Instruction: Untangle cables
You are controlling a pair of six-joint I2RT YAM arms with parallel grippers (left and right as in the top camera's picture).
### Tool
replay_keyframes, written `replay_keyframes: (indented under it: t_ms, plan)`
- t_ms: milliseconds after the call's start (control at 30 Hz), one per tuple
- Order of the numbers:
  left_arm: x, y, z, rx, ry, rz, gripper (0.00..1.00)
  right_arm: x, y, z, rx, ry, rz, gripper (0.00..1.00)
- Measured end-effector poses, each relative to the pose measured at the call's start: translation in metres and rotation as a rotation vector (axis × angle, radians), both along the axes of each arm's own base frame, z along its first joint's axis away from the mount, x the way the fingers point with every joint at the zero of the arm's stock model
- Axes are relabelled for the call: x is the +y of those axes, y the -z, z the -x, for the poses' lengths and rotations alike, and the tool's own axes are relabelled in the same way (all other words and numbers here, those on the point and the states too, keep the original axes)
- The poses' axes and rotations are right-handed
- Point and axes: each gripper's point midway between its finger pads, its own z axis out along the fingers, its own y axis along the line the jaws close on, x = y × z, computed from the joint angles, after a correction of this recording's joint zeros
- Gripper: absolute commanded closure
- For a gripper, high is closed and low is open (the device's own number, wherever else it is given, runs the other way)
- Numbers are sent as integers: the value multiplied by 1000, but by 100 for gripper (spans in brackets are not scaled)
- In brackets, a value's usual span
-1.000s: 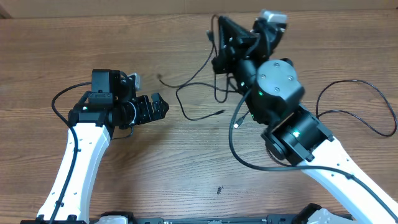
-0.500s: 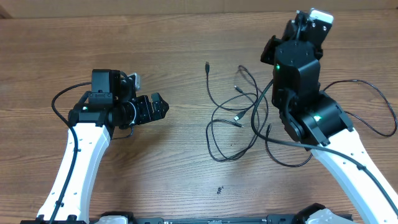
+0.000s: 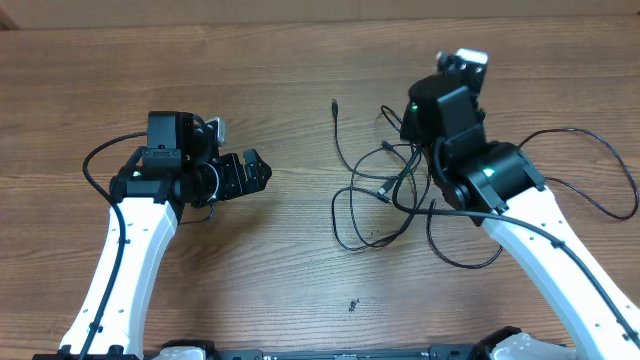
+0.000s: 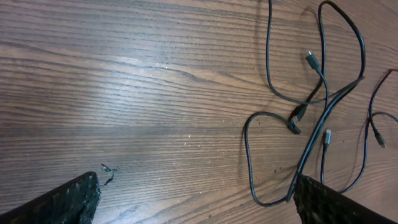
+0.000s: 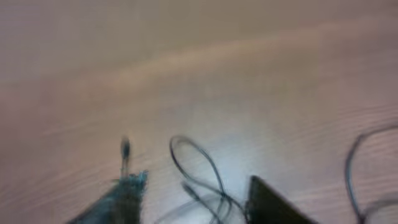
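Note:
Several thin black cables (image 3: pixel 385 190) lie in a loose tangle on the wooden table, right of centre. One plug end (image 3: pixel 333 104) reaches toward the back. My right gripper (image 3: pixel 408 120) hangs over the back of the tangle. In the blurred right wrist view its fingers (image 5: pixel 127 199) stand apart, open, with cable loops (image 5: pixel 214 177) on the table between them and nothing gripped. My left gripper (image 3: pixel 262 172) is wide open to the left of the tangle, well apart from it. In the left wrist view the cables (image 4: pixel 311 99) lie ahead to the right, one loop passing by the right fingertip (image 4: pixel 339 202).
A thin loose black cable (image 3: pixel 600 170) loops over the table at the far right. The left arm's own cable (image 3: pixel 95 160) curls at the left. A small dark speck (image 3: pixel 353 305) lies near the front. The table's back edge (image 3: pixel 200 25) runs along the top.
My right gripper, shut and lifted a second ago, has let the cables drop onto the table, opened, and come down over the back of the tangle. The left arm has not moved.

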Motion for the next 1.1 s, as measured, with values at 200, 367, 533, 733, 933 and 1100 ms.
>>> replay_keyframes:
  t_ms: [200, 367, 533, 733, 933, 1100]
  plan:
    - [0, 0, 0, 0, 0, 0, 0, 34, 57, 16, 242, -116, -103, 11]
    - [0, 0, 0, 0, 0, 0, 0, 65, 94, 28, 405, -214, -202, 0]
    - [0, 0, 0, 0, 0, 0, 1, 89, 116, 39, 522, -289, -294, 0]
    - [0, 0, 0, 0, 0, 0, 0, 106, 139, 49, 626, -333, -343, 1]
    - [0, 0, 0, 0, 0, 0, 0, 118, 172, 56, 717, -344, -329, 19]
    - [0, 0, 0, 0, 0, 0, 0, 120, 172, 54, 707, -346, -335, 17]
